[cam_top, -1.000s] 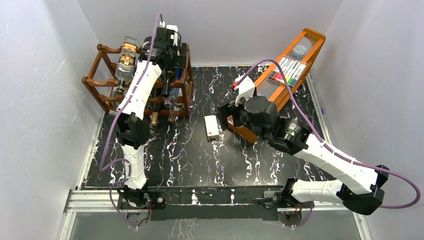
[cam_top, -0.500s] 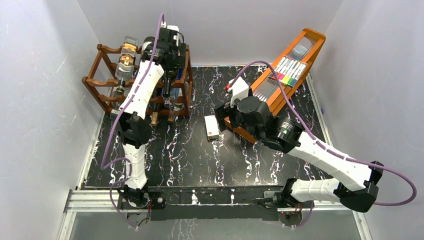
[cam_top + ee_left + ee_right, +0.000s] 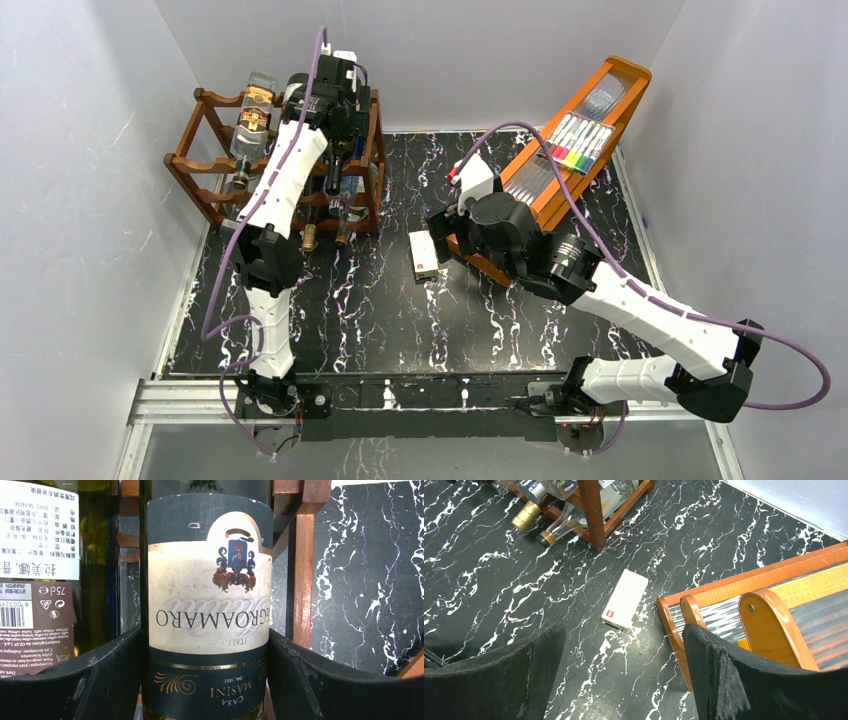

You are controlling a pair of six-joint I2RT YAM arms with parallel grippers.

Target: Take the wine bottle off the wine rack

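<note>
Left gripper (image 3: 206,675) is at the rack (image 3: 185,160), back-left corner of the worktop (image 3: 400,320). Its jaws straddle the bottle (image 3: 210,595), and in your wrist view both pads (image 3: 112,675) sit against the bottle's sides, level with the dark green lower band of the label. It reads as a grip on the bottle.

The bottle is not out yet. It lies in the rack's right-hand column, with a rack post (image 3: 302,580) just beside it on one side and a second bottle (image 3: 40,555) with a white back label on the other. The arm covers it from above, so you can't tell which tier. The label shows upside down in the wrist view.

Right gripper (image 3: 623,630): jaws wide open with nothing in them, hanging above the worktop near the low end of the orange tray stand (image 3: 724,587).

A white box (image 3: 625,599) lies flat on the worktop between the rack and the stand, apart from both. A gold-capped neck (image 3: 526,512) sticks out at the rack's foot. A clear bottle (image 3: 252,120) lies on the rack's top left. Markers (image 3: 578,140) sit in the stand.
</note>
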